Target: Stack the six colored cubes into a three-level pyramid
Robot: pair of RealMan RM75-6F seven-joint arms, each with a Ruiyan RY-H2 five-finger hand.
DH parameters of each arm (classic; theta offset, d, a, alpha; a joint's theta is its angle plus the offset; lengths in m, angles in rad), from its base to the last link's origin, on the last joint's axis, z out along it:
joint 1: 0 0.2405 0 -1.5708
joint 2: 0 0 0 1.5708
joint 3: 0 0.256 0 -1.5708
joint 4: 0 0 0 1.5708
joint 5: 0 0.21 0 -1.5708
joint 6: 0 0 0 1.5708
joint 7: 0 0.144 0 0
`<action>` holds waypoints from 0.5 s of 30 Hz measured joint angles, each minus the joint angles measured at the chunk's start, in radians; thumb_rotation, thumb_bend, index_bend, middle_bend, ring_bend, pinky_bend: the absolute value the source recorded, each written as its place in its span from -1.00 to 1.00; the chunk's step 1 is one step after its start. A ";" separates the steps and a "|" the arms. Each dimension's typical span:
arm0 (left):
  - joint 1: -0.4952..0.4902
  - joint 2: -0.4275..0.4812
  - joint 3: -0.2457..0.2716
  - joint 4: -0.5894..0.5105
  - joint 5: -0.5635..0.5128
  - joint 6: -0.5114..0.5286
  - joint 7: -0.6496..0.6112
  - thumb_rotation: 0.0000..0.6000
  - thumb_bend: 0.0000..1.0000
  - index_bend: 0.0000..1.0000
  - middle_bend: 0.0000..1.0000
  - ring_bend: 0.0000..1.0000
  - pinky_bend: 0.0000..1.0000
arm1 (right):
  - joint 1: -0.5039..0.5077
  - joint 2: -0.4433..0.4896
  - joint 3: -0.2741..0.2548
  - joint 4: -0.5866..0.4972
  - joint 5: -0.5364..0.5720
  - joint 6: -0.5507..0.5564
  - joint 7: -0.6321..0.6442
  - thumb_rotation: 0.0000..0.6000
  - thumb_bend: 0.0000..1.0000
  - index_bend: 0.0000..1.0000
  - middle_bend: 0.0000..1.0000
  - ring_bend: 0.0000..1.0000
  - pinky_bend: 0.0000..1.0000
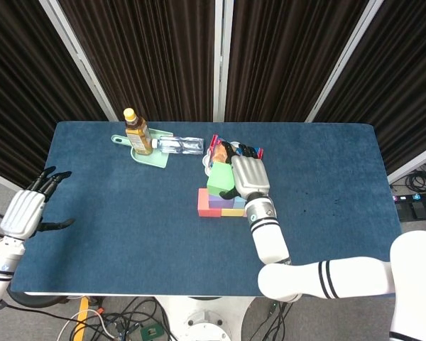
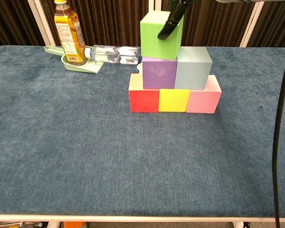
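The pyramid stands mid-table: red cube, yellow cube and pink cube at the bottom, purple cube and light blue cube above them. The green cube sits on top, shifted left over the purple one. My right hand lies over the green and light blue cubes. Its thumb touches the green cube's front face, and its fingers stretch straight past the cube's far edge. My left hand hovers open, fingers spread, off the table's left edge.
A tea bottle stands on a pale green dustpan at the back left, with a clear water bottle lying beside it. A snack bag lies just behind the pyramid. A black cable hangs at the right of the chest view.
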 measured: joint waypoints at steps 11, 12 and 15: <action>0.008 -0.014 -0.016 0.010 0.006 -0.006 -0.017 1.00 -0.94 -0.72 -0.66 -0.90 -0.49 | -0.030 -0.012 0.032 -0.001 -0.035 -0.003 -0.030 1.00 -0.58 -1.00 -0.18 -1.00 -1.00; 0.009 -0.013 -0.017 0.010 0.008 -0.007 -0.021 1.00 -0.94 -0.72 -0.66 -0.90 -0.49 | -0.034 -0.007 0.034 -0.010 -0.044 -0.003 -0.029 1.00 -0.57 -1.00 -0.16 -1.00 -1.00; 0.009 -0.011 -0.018 0.004 0.013 -0.012 -0.027 1.00 -0.94 -0.72 -0.66 -0.89 -0.49 | -0.055 0.017 0.042 -0.045 -0.075 -0.002 -0.022 1.00 -0.57 -1.00 -0.11 -1.00 -1.00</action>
